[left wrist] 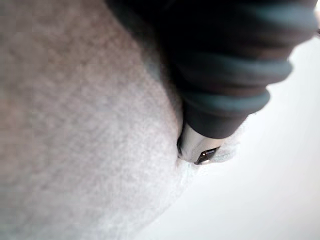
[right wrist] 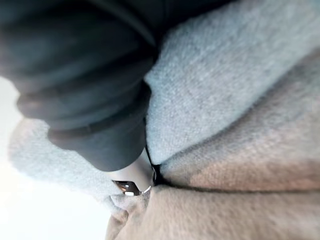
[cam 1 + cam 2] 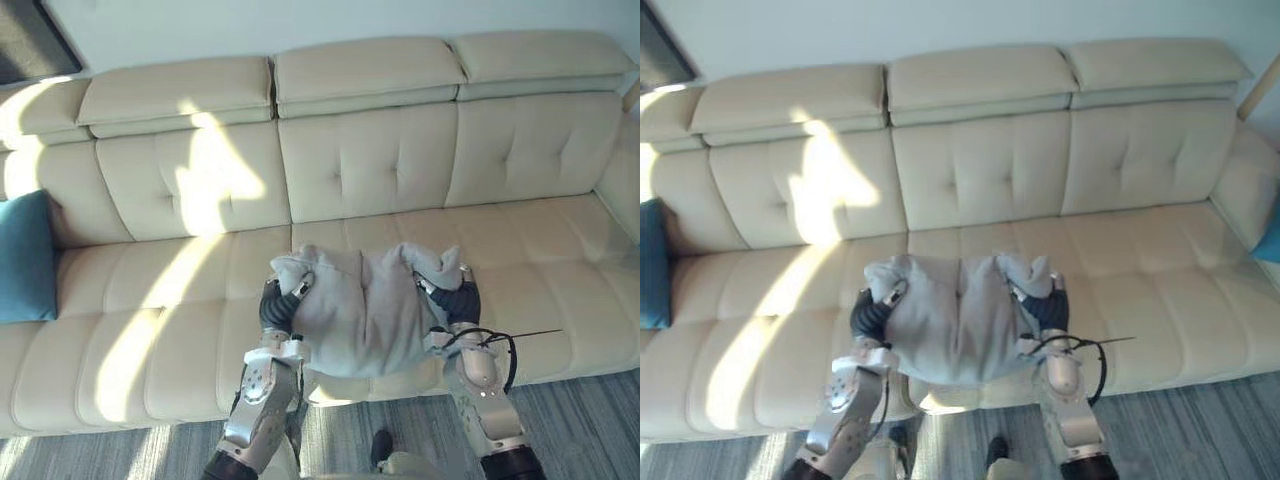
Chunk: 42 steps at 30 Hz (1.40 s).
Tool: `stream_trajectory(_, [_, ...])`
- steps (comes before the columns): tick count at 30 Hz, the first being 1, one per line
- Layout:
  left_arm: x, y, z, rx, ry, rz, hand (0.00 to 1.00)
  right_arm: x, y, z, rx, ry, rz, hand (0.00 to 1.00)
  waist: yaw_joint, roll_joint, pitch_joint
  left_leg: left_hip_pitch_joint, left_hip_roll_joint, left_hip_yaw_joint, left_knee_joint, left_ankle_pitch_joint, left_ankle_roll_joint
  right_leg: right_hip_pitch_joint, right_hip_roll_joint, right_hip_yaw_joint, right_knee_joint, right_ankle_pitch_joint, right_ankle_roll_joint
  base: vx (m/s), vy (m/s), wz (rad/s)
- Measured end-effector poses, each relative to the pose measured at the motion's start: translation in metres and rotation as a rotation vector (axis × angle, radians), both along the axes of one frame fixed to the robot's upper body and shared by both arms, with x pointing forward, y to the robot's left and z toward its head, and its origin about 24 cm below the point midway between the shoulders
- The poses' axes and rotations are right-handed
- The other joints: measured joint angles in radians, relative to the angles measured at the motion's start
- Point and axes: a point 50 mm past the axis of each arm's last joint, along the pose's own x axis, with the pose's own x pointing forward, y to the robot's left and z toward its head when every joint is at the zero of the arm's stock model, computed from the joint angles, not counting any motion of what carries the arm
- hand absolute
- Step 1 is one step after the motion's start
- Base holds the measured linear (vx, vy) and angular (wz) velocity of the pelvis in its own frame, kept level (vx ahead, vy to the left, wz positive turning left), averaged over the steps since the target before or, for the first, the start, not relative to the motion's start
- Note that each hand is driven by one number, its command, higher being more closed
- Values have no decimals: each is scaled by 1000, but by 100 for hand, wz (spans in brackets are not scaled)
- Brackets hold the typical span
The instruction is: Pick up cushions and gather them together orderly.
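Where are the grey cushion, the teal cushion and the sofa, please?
grey cushion (image 3: 365,312), left eye view, its middle.
teal cushion (image 3: 25,256), left eye view, its centre.
sofa (image 3: 370,165), left eye view, middle backrest.

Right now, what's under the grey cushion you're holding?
The cream sofa seat shows around the grey cushion, with my left hand and right hand at its sides. The seat right beneath it is covered, so I cannot tell whether anything lies there.

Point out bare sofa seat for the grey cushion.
The sofa is bare between the teal cushion and the grey cushion, and again from there to its right corner. The middle is crowded: left hand and right hand flank the grey cushion.
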Motion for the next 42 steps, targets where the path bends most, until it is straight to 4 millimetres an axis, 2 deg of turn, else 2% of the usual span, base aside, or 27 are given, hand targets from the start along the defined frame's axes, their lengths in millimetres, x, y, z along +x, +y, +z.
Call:
stream_trajectory(2, [-2,-1,-2,7,6,-9,100,0,0,-1,5,3,-3,100,0,-22,-11,59,-54,18,-104,42,26,5,-48,19,0,-2,24,94,174,8])
stream_trajectory(5, [-3,-1,-1,21,-1,-27,100,-1,0,-1,4,5,-5,100,2,-17,-13,126,-100,24,-219,84,47,32,-82,51,-27,2,45,55,130,6])
stream_trajectory(11, [-1,-2,9,20,-42,-34,100,4,1,2,3,-9,0,100,2,-15,-16,134,-101,20,-237,100,45,36,-77,59,-37,4,48,12,1,1])
stream_trajectory(14, [5,-4,15,61,-76,-34,100,20,2,5,-10,-14,5,100,1,-13,-29,154,-94,17,-275,121,39,47,-65,58,-50,4,47,-31,-46,0])
stream_trajectory(16, [17,-2,27,97,-124,-2,100,40,6,13,-21,-35,16,100,2,-13,-29,154,-81,15,-303,140,33,34,-49,58,-50,8,42,-94,-72,-1])
stream_trajectory(18, [33,3,44,123,-187,47,100,59,13,30,-27,-82,29,100,12,-12,-27,113,-64,15,-303,152,25,-6,-31,59,-53,23,30,-138,-59,-3])
stream_trajectory(19, [50,8,62,130,-250,97,100,77,20,51,-34,-138,37,100,19,-11,-18,65,-48,13,-303,172,21,-51,-15,58,-59,44,19,-141,-55,-1])
stream_trajectory(22, [79,14,102,145,-364,169,100,106,30,95,-52,-241,36,100,37,-7,48,11,-26,7,-302,203,12,-98,9,50,-64,71,6,-158,-42,3])
stream_trajectory(25, [107,19,154,134,-492,248,100,132,30,161,-103,-385,10,100,47,13,121,-85,-6,-16,-302,245,8,-196,26,19,-26,82,-4,-190,-31,16])
stream_trajectory(26, [116,21,175,118,-532,285,100,139,28,190,-114,-440,-7,100,57,22,149,-121,-2,-18,-302,261,6,-245,27,15,0,83,-4,-145,-19,4])
stream_trajectory(29, [131,29,216,130,-610,347,100,144,27,249,-115,-558,-38,100,62,29,211,-183,-4,-19,-302,287,9,-328,20,15,45,82,-4,-106,-8,0])
stream_trajectory(32, [142,35,250,163,-654,390,100,142,24,291,-94,-633,-79,100,59,32,267,-223,-16,-19,-302,300,15,-383,5,17,75,78,1,-41,10,0])
stream_trajectory(34, [146,39,264,154,-663,409,100,143,21,308,-81,-650,-99,100,55,33,294,-242,-23,-21,-302,304,20,-411,-8,20,90,77,3,0,0,0])
stream_trajectory(36, [148,40,273,126,-664,418,100,143,20,315,-55,-649,-111,100,46,33,308,-265,-34,-25,-302,305,21,-434,-14,18,93,77,4,12,9,2])
stream_trajectory(38, [147,39,277,108,-671,408,100,144,18,315,-23,-642,-112,100,46,33,310,-292,-36,-26,-302,307,19,-461,-16,18,95,77,4,38,5,2])
stream_trajectory(42, [150,40,274,90,-648,403,100,147,22,309,2,-615,-111,100,45,37,355,-293,-35,-25,-302,307,19,-466,-15,20,97,77,4,45,-10,-2])
